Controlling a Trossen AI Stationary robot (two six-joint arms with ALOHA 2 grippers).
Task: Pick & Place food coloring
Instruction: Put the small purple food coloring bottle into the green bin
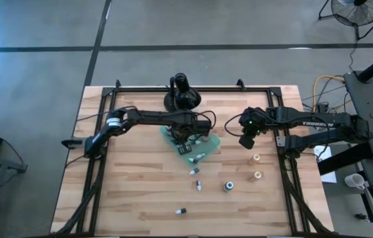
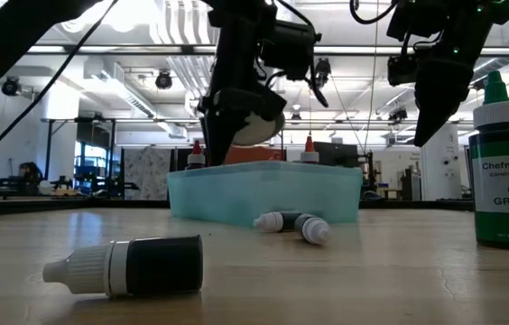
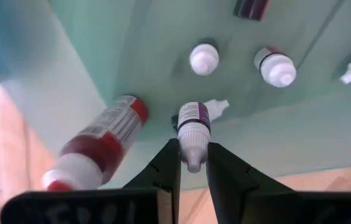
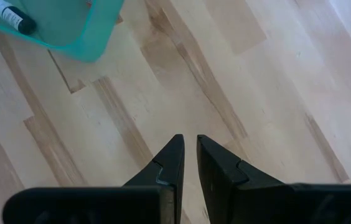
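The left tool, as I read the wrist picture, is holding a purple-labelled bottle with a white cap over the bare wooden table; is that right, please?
Not quite. The left tool does hold the purple-labelled bottle by its white cap, but it is over the teal tray, not bare wood. The left wrist view shows this, with other bottles in the tray beyond it.

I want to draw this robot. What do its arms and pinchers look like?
Both arms are dark and thin. The right arm has white letters and a green light; the left arm has a silver ring. Each gripper, left and right, has two black pointed fingers.
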